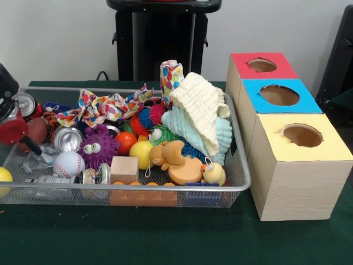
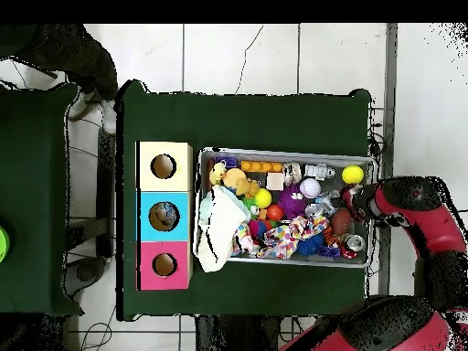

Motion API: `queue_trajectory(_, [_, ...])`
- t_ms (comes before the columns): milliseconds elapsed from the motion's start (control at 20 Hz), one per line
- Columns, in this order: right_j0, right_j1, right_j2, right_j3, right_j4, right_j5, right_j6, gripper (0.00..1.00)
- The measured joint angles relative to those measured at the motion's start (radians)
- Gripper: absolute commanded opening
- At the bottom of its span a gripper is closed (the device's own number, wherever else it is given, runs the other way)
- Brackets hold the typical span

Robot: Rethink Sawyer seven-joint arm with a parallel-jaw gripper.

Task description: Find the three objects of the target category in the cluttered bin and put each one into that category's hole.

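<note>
A wire mesh bin [image 1: 238,165] holds a heap of mixed things. Among them are a cream cloth [image 1: 201,107] over a mint cloth [image 1: 220,135], a dotted fabric strip [image 1: 105,106], a purple spiky toy with eyes [image 1: 98,146], a baseball [image 1: 69,164], a wooden cube [image 1: 124,169], a rubber duck [image 1: 214,174] and a crushed can [image 1: 67,138]. Beside the bin stand three boxes with round holes, topped red [image 1: 263,65], blue [image 1: 280,95] and yellow [image 1: 302,135]. My gripper [image 2: 356,203] hangs over the bin end farthest from the boxes, and shows at the left edge of the front view [image 1: 8,113].
The bin [image 2: 283,153] and the boxes [image 2: 164,216] sit on a dark green cloth [image 1: 165,237]. The red arm [image 2: 420,215] curves in from outside the bin's short end. A second green table [image 2: 37,183] stands off beyond the boxes.
</note>
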Motion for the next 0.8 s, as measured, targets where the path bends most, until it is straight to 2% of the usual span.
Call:
queue_trajectory(250, [-0.014, 0.008, 0.007, -0.045, -0.001, -0.001, 0.0, 0.0])
queue_trajectory(550, [-0.026, 0.045, 0.007, -0.16, -0.061, 0.0, 0.0, 0.0])
queue_trajectory(800, [-0.031, 0.061, 0.013, -0.201, -0.077, 0.007, 0.0, 0.0])
